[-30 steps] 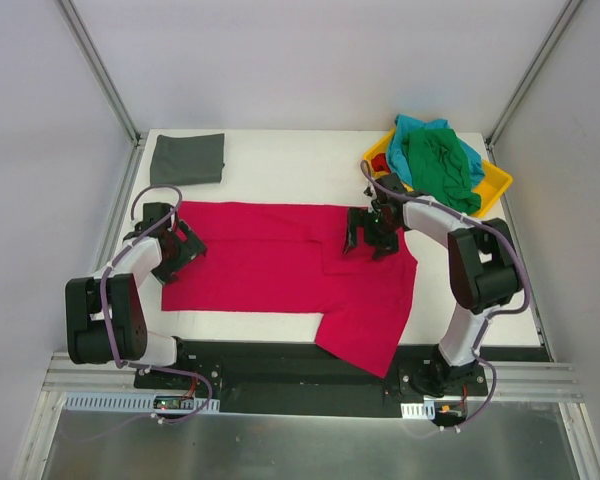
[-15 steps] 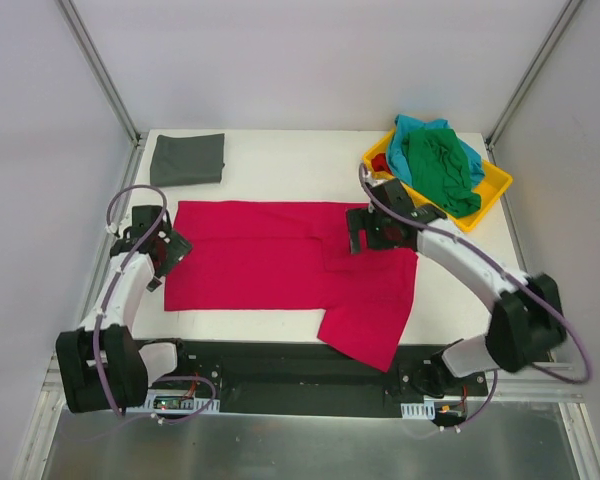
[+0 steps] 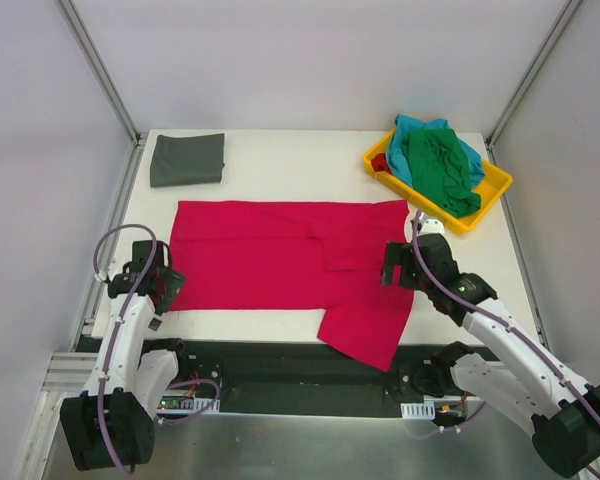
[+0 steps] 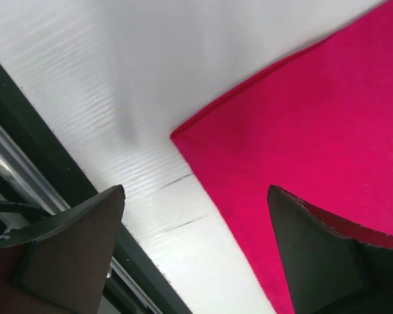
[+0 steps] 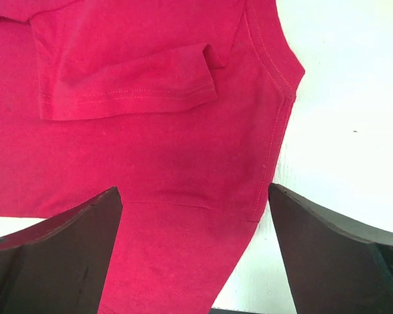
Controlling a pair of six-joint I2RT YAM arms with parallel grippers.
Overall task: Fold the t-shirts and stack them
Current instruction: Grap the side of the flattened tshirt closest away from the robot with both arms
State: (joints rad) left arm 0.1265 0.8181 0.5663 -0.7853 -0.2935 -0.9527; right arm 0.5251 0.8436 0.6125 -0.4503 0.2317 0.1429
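Observation:
The crimson t-shirt lies spread flat across the table, one sleeve folded onto its body and a lower part hanging over the near edge. My left gripper is open over the shirt's near-left corner, one finger above the cloth, the other above bare table. Over the shirt's near-right side seam, my right gripper stands open and holds nothing. A folded dark grey t-shirt rests at the far left. Green and teal t-shirts are heaped in the tray.
The yellow tray stands at the far right corner. A black rail runs along the table's near edge, close to my left gripper. White table shows between the red shirt and the far edge.
Both arms have drawn back toward the near edge, the left to the shirt's near-left corner, the right to its near-right side. The shirt's far-right part now lies flat and uncovered.

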